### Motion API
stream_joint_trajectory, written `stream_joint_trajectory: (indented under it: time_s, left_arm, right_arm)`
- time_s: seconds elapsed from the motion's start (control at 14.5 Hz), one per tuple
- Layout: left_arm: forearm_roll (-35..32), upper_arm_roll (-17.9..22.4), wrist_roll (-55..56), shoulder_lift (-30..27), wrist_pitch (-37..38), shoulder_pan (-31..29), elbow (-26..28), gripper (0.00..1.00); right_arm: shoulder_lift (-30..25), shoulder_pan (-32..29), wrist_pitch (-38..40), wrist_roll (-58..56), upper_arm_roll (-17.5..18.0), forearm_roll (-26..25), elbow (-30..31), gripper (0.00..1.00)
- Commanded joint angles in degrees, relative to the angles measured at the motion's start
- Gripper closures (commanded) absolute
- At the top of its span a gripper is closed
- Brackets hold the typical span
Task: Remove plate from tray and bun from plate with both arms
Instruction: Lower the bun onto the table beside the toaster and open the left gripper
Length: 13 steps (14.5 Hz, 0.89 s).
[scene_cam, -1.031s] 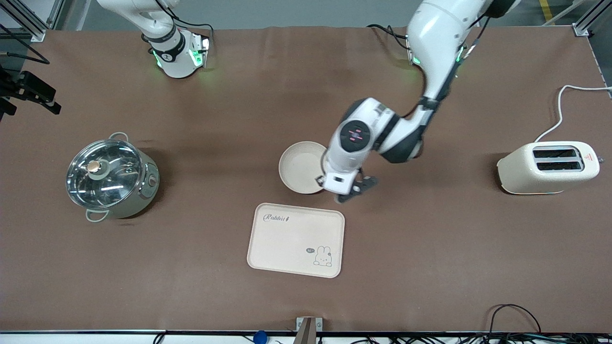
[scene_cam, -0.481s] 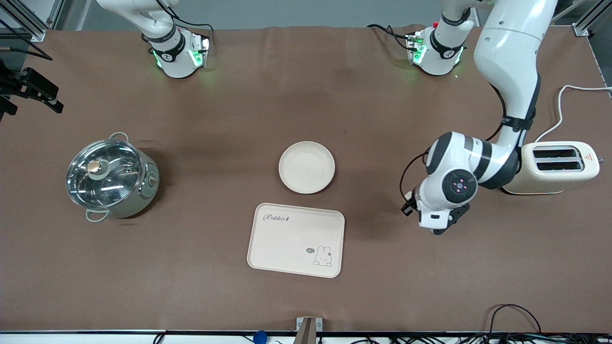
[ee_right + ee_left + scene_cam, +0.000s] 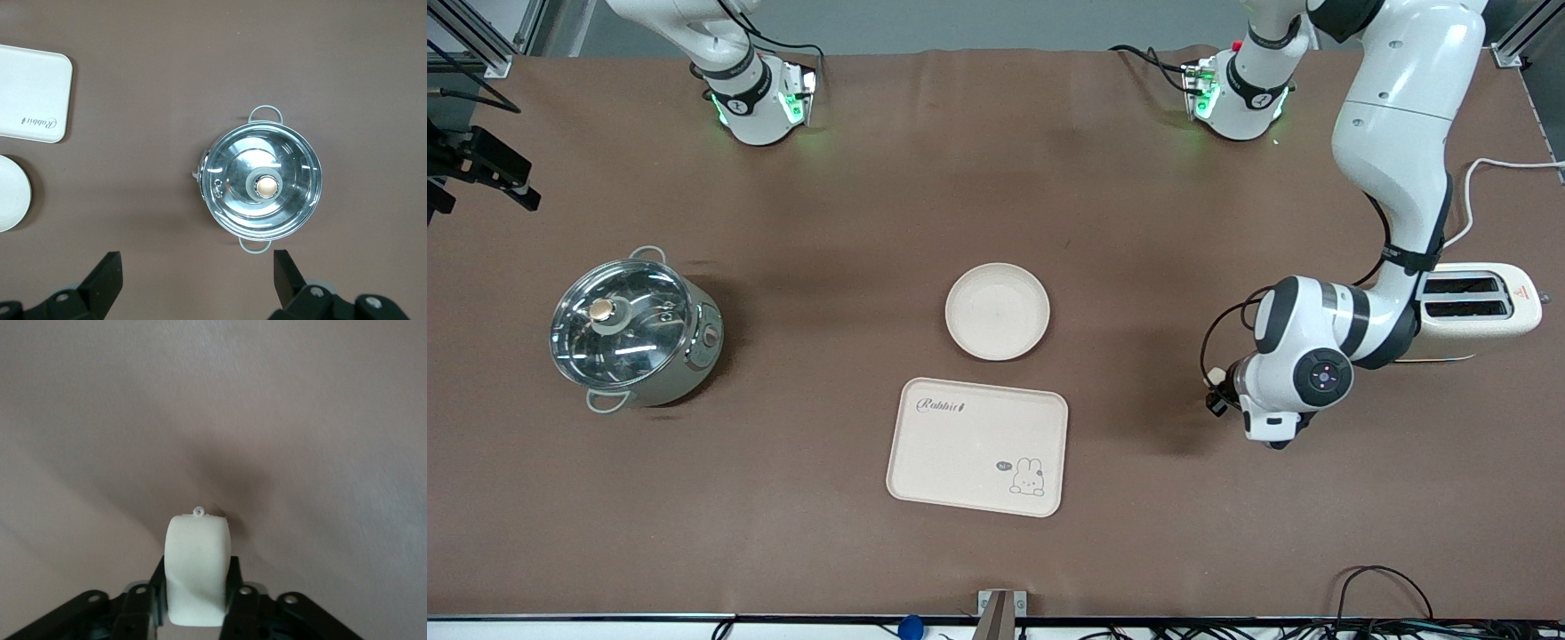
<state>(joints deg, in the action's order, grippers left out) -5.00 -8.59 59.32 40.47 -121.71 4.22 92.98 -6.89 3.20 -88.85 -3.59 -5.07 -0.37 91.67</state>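
Front view: plate (image 3: 997, 311) off tray (image 3: 977, 446), both mid surface (image 3: 996, 178); my left pincer (image 3: 1221, 391) low near the toaster (image 3: 1476, 307).

Left wrist: bun (image 3: 198, 568) clamped btwn my fingers. Risk: it rolls if released high.

Right wrist: right pincer (image 3: 197, 275) apart, waiting over the pot (image 3: 261, 184).

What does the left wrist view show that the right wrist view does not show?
Only the left wrist view shows the bun between the fingers of the left gripper, over bare table. Only the right wrist view shows the steel pot, a corner of the tray, the plate rim and the open right gripper. Both show the brown table.
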Motion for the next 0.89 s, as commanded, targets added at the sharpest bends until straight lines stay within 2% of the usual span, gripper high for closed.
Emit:
stream_joint_trajectory:
  time_s: [0.0, 0.21, 0.34, 0.62, 0.83]
  left_arm:
    - [-1.1, -0.4, -0.3, 0.3, -0.8, -0.4, -0.2, 0.01]
    - [-1.2, -0.3, -0.3, -1.3, -0.2, -0.6, -0.9, 0.00]
    - [-1.3, -0.3, -1.0, -4.8, 2.0, -0.6, -2.3, 0.00]
    - [-1.2, -0.6, -10.6, -12.6, 13.2, -0.7, -7.3, 0.00]
    - [-1.3, -0.3, -22.1, -17.3, 23.8, -0.8, -12.1, 0.00]
  right_arm:
    - [0.5, 0.2, 1.4, 0.7, 0.1, -1.0, -1.2, 0.00]
    - [0.5, 0.3, 1.4, 0.7, 0.2, -1.0, -1.2, 0.00]
    - [0.5, 0.3, 1.0, 0.6, 0.2, -1.1, -1.1, 0.00]
    - [0.5, 0.1, 1.7, 0.6, 0.2, -1.0, -1.1, 0.00]
    - [0.4, -1.0, 3.2, 0.6, -0.2, -1.0, -1.1, 0.00]
